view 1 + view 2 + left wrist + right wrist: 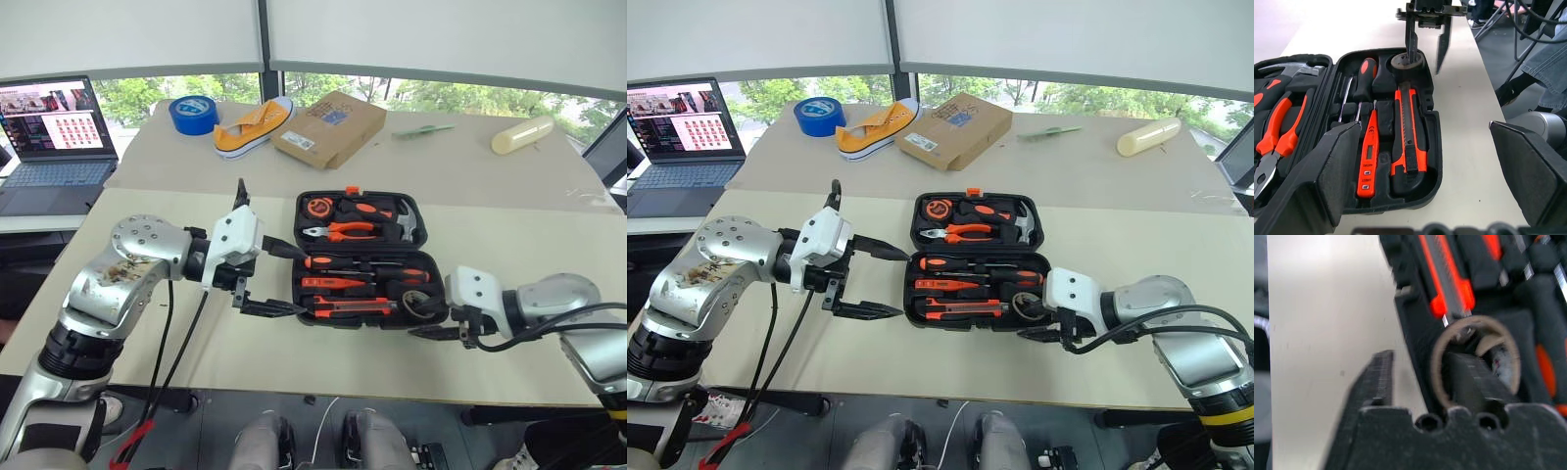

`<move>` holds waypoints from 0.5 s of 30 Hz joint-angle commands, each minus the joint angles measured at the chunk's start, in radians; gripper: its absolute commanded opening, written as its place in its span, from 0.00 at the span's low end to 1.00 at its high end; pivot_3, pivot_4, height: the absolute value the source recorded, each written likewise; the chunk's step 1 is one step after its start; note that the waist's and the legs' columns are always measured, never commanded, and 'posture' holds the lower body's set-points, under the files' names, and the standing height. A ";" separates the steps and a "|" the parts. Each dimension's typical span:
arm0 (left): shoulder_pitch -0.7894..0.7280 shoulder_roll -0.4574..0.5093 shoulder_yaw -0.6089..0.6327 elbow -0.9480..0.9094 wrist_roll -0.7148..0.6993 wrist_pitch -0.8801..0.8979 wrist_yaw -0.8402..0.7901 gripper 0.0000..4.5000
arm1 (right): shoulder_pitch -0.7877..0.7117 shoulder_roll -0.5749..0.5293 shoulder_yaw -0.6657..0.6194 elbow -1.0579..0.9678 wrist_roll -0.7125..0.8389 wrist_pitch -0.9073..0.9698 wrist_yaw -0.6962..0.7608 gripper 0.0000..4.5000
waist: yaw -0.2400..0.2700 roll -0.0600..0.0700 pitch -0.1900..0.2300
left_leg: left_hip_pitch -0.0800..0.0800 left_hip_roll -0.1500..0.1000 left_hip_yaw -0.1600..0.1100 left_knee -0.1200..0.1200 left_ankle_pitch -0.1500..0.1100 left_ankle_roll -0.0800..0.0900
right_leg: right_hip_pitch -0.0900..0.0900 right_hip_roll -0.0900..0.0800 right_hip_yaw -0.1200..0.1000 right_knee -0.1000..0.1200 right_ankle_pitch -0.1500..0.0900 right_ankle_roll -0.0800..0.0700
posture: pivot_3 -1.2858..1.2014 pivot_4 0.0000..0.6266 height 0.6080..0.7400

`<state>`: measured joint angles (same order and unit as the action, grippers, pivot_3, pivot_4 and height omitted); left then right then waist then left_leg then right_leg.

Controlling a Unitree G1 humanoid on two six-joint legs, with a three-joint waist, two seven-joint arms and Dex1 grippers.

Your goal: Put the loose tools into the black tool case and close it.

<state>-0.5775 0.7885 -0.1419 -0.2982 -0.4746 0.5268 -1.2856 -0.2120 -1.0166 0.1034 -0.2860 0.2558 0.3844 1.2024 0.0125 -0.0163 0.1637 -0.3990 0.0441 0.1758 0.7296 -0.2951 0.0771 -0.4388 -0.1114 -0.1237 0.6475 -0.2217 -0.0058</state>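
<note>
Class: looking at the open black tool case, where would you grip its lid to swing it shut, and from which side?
Probably the far edge of the lid, by the orange latch. The case lies fully open and flat, hinge across the middle, so come from the far side and fold toward the robot.

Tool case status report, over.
Left gripper open beside tool case. Right gripper open, one finger in tape roll, now seated. Lid open. Right gripper blocking.

Both arms are silver-grey metal with rounded joint housings; the left arm [118, 279] shows screw heads on its shoulder cap and brownish scuff marks. White blocky wrist housings lead to the left gripper [284, 279] and right gripper [436, 328], each with black serrated fingers. Black cables loop off both forearms.
</note>
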 commanded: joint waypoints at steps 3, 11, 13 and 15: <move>-0.023 0.001 0.004 -0.008 0.006 -0.022 -0.003 1.00 | 0.009 -0.039 -0.039 -0.033 0.004 0.005 0.011 0.97 | -0.001 0.000 0.000 | 0.000 0.000 0.000 0.000 0.000 0.000 | 0.000 0.000 0.000 0.000 0.000 0.000 | 0.52 0.24 0.93; -0.034 -0.008 -0.009 0.007 0.022 -0.041 -0.002 1.00 | 0.000 -0.063 -0.051 -0.031 -0.002 0.025 0.008 0.99 | 0.000 0.000 0.000 | 0.000 0.000 0.000 0.000 0.000 0.000 | 0.000 0.000 0.000 0.000 0.000 0.000 | 0.52 0.24 0.93; -0.034 -0.007 -0.012 0.010 0.027 -0.050 -0.003 1.00 | 0.002 -0.072 -0.045 -0.015 -0.024 0.005 0.006 0.99 | -0.001 0.000 0.000 | 0.000 0.000 0.000 0.000 0.000 0.000 | 0.000 0.000 0.000 0.000 0.000 0.000 | 0.52 0.24 0.93; -0.034 -0.007 -0.013 0.013 0.031 -0.054 -0.006 1.00 | -0.005 -0.074 -0.046 -0.009 -0.027 0.004 0.007 0.99 | -0.001 0.000 0.000 | 0.000 0.000 0.000 0.000 0.000 0.000 | 0.000 0.000 0.000 0.000 0.000 0.000 | 0.52 0.24 0.93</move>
<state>-0.5897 0.7811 -0.1614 -0.2753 -0.4488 0.4976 -1.2873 -0.2024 -1.0756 0.0900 -0.2895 0.2343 0.4037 1.2149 0.0119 -0.0164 0.1637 -0.3990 0.0442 0.1757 0.7296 -0.2951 0.0771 -0.4389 -0.1113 -0.1237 0.6475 -0.2217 -0.0058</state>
